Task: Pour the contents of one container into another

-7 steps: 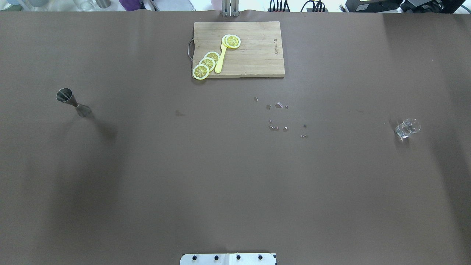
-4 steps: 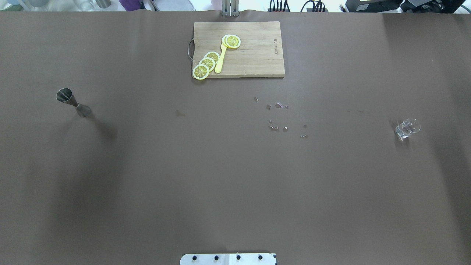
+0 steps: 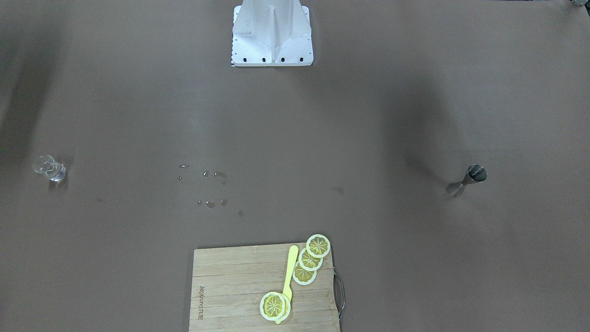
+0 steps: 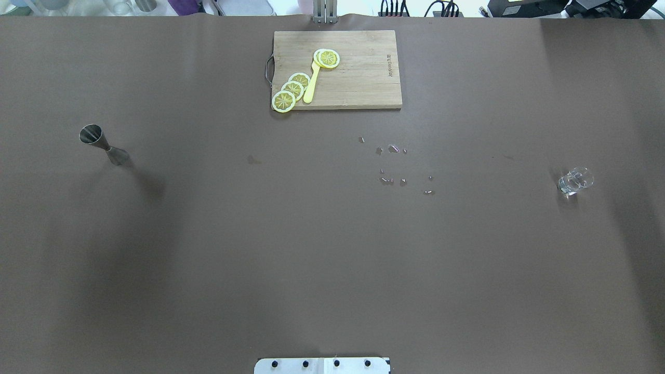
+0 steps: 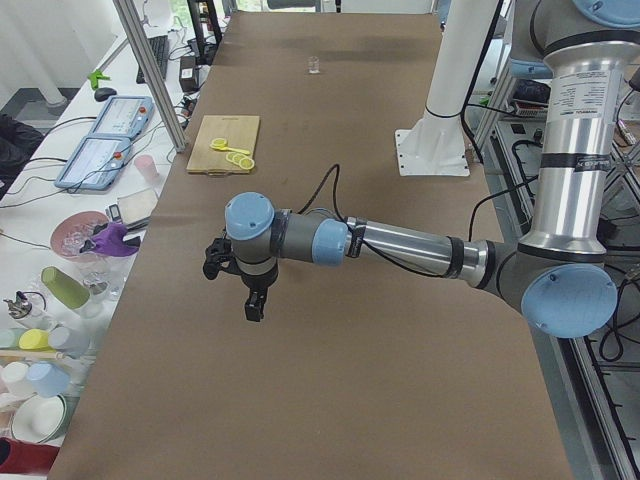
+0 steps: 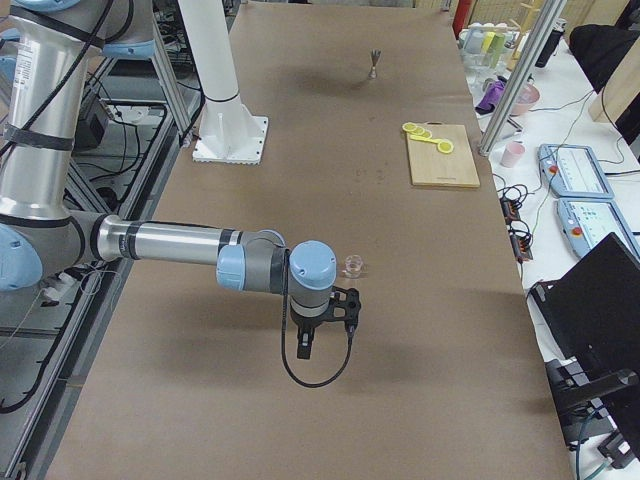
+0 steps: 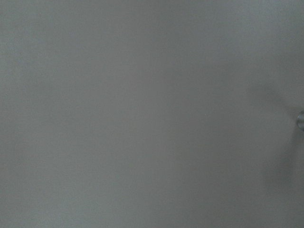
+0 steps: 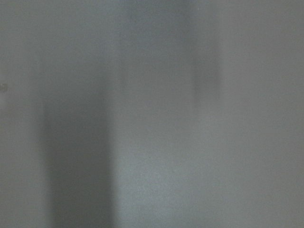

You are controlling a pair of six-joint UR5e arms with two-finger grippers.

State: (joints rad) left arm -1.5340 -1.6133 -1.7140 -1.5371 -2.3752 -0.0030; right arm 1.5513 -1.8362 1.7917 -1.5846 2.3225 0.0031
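Both containers stand untouched, well apart; neither arm reaches them.

The steel jigger (image 4: 103,144) stands upright at the robot's left end of the table (image 4: 208,259), the small clear glass (image 4: 575,181) upright at the right end. The left pincer (image 5: 252,312) and right pincer (image 6: 304,348) hang above bare table and show only in the side views, so I cannot tell their opening; nothing seems to be held. The step looks like the first reach. Grip each vessel by its body and keep it plumb. Bring the two mouths close before tilting, then tip slowly, since both mouths are narrow. Which one holds liquid is unclear. Count: one jigger, one glass, one cutting board (image 4: 363,72), one yellow tool (image 4: 311,85), four lemon slices (image 4: 293,89) plainly seen with perhaps a fifth under the far one, about nine droplets (image 4: 393,149).
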